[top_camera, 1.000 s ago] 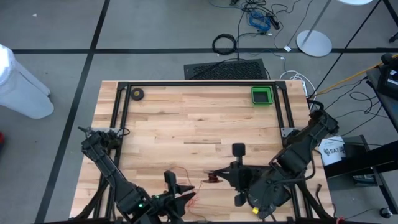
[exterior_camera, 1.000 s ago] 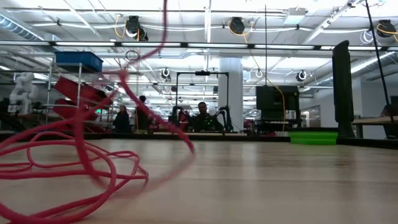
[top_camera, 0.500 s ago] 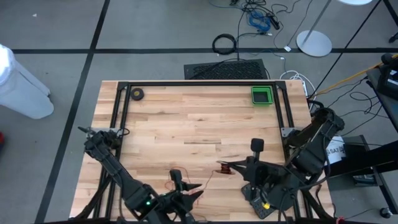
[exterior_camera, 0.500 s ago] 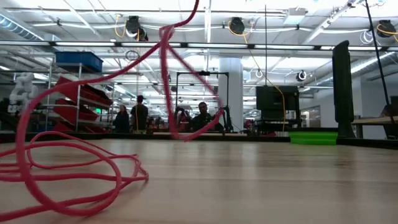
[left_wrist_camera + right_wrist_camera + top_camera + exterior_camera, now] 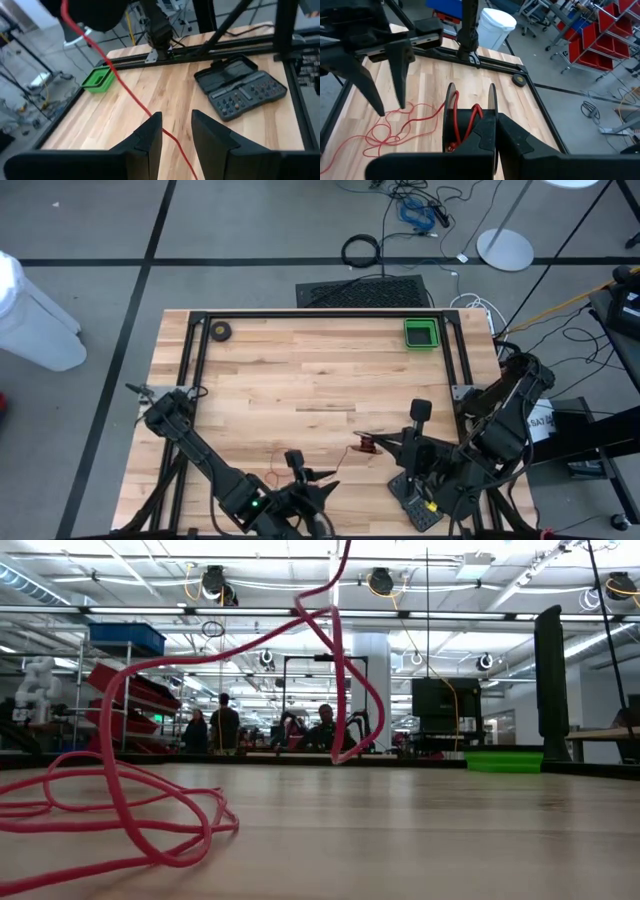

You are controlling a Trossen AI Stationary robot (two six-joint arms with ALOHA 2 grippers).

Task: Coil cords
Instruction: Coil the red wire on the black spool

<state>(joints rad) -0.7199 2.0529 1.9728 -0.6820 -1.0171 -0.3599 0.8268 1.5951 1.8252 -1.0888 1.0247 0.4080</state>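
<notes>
The cords (image 5: 366,445) sat as a small spool near the table's near edge, clamped in the right gripper (image 5: 378,446). Loose red wire ran leftward (slack, looping) to the left gripper (image 5: 322,478), fingers apart around it.

Red cords (image 5: 130,810); green tray (image 5: 421,333); pale striped wood table (image 5: 300,380).

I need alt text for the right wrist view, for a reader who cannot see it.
The right gripper holds a small spool wound with red wire, which trails in loose loops on the wooden table. The left gripper hangs open above the loops.
</notes>
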